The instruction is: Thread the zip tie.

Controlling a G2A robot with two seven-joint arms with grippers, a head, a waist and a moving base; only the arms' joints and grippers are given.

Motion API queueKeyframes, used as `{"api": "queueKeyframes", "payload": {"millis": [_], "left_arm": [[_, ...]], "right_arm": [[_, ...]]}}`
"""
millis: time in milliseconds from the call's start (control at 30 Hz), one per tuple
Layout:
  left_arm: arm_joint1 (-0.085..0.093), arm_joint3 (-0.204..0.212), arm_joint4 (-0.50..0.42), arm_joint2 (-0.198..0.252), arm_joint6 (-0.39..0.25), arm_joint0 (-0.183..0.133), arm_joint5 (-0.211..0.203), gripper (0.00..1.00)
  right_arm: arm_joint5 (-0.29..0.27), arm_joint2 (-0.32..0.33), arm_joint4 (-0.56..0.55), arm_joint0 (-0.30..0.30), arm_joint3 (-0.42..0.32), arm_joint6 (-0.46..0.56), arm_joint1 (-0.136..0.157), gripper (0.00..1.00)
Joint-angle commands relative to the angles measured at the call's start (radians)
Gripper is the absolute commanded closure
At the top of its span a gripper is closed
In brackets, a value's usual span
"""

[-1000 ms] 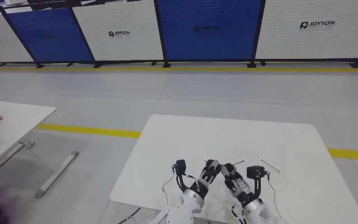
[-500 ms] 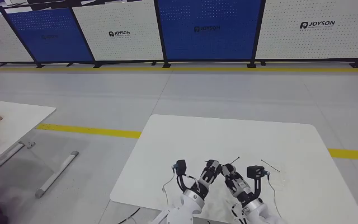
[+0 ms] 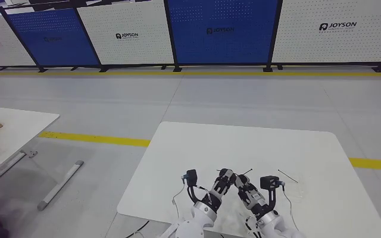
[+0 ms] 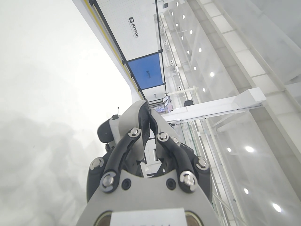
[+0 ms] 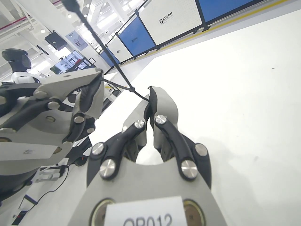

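Big white table [image 3: 238, 143] on an open shop floor, blue and white panels along the far side, and both arms huddled at the near edge. The right gripper [image 5: 149, 96] is clamped onto the black zip tie [image 5: 102, 48] right at its fingertips. From there the strap sticks up and away, with the head [image 5: 69, 2] hanging free in the air, well clear of both arms. The left gripper [image 5: 100, 76] sits just beside it, also pinched tight, and a thinner black strand runs from its tips to meet the strap next to the right gripper's tips, so I'd say it has hold of another tie. The strand and strap join at the strand's small head. A third tie [image 3: 287, 175] lies flat on the table off to the right. My guess is the strap's thin end is already through that head, and the right gripper is pulling it through. The left gripper steadies that head by the strand. The worry is that the thin end could slide out of such a small fingertip pinch.
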Motion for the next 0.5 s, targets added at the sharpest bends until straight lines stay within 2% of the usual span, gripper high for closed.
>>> {"api": "queueKeyframes", "payload": {"millis": [0,467], "left_arm": [[0.001,-0.004,-0.005,-0.003,0.000,0.004,-0.010,1.00],[0.008,-0.033,-0.033,-0.028,-0.008,0.034,-0.088,1.00]], "right_arm": [[0.000,-0.001,-0.001,0.002,0.002,0.003,0.000,1.00],[0.007,-0.010,-0.010,0.011,0.014,0.010,0.000,1.00]]}}
